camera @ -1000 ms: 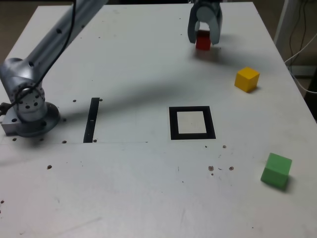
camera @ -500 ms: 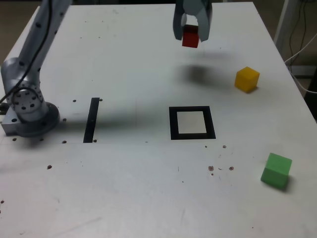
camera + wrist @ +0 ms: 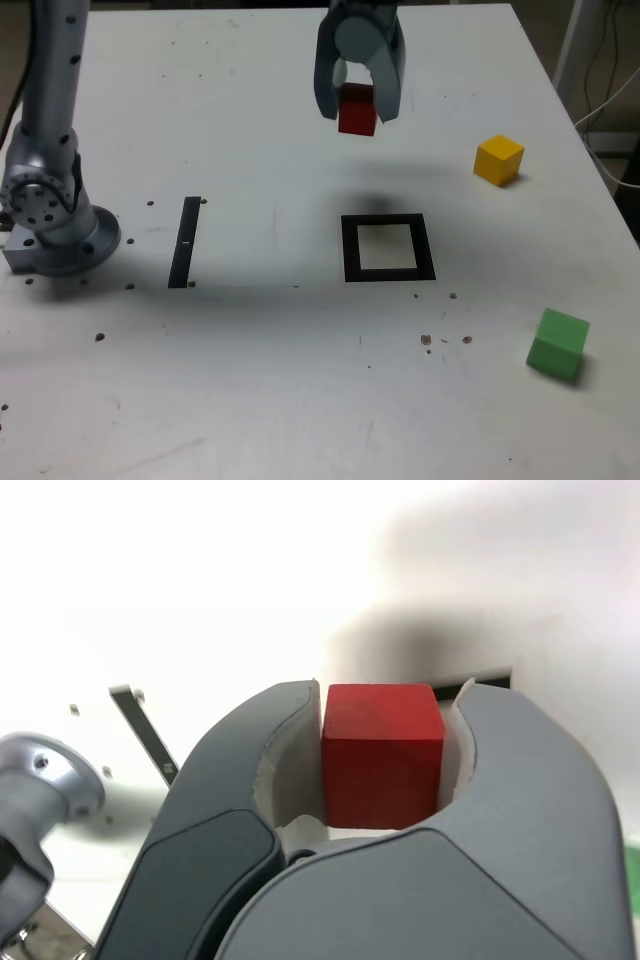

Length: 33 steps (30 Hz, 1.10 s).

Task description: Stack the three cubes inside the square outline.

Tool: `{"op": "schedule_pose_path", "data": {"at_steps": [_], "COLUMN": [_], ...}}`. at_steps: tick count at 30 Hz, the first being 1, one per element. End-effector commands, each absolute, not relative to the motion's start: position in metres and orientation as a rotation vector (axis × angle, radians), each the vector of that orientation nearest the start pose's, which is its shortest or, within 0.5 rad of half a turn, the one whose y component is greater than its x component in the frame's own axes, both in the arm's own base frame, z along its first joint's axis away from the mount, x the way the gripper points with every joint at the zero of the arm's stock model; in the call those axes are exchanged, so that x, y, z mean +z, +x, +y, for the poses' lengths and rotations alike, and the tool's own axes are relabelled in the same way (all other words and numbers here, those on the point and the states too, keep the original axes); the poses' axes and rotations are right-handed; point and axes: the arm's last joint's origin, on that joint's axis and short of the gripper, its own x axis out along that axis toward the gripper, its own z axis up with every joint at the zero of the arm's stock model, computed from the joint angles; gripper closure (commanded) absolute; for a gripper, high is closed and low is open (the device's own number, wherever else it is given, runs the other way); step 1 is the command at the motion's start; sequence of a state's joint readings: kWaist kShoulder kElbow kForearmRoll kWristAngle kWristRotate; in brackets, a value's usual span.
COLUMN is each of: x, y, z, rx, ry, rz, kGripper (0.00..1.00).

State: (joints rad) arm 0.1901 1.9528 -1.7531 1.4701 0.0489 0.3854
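The gripper (image 3: 358,108) was closed on the red cube (image 3: 357,109) and held it in the air above the table (image 3: 250,380), with its shadow falling on the surface just beyond the square outline (image 3: 388,248). In the wrist view the red cube (image 3: 383,754) sat tightly between the two dark jaws, and each jaw pressed against one side of it, so the gripper (image 3: 385,760) was clearly pinching the block. The square outline lay flat on the table, near the middle, and its white centre was free. The yellow cube (image 3: 498,160) stood on the table toward the exterior view's right, well apart from the outline and further back. The green cube (image 3: 558,343) stood nearer to the camera, also on the exterior view's right, and it was a little turned compared with the edges of the table. A thin black strip (image 3: 185,241) lay on the exterior view's left of the outline, between it and the base of the arm (image 3: 55,215). Some small dark spots were scattered on the table surface near the front.
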Motion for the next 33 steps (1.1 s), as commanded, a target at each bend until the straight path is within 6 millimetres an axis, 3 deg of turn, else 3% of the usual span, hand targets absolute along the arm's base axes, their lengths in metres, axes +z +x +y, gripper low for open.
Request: {"op": "schedule_pose_path", "data": {"at_steps": [1,13,33], "x": [0.324,0.300,0.246], "y": [0.331,0.334,0.356], "z": [0.046,-0.012,-0.017], "rx": [-0.145,-0.145,-0.061], "ry": [0.164,0.121,0.056], "rz": [1.658,1.633,1.680], "kGripper": [0.70,0.70,0.70]}}
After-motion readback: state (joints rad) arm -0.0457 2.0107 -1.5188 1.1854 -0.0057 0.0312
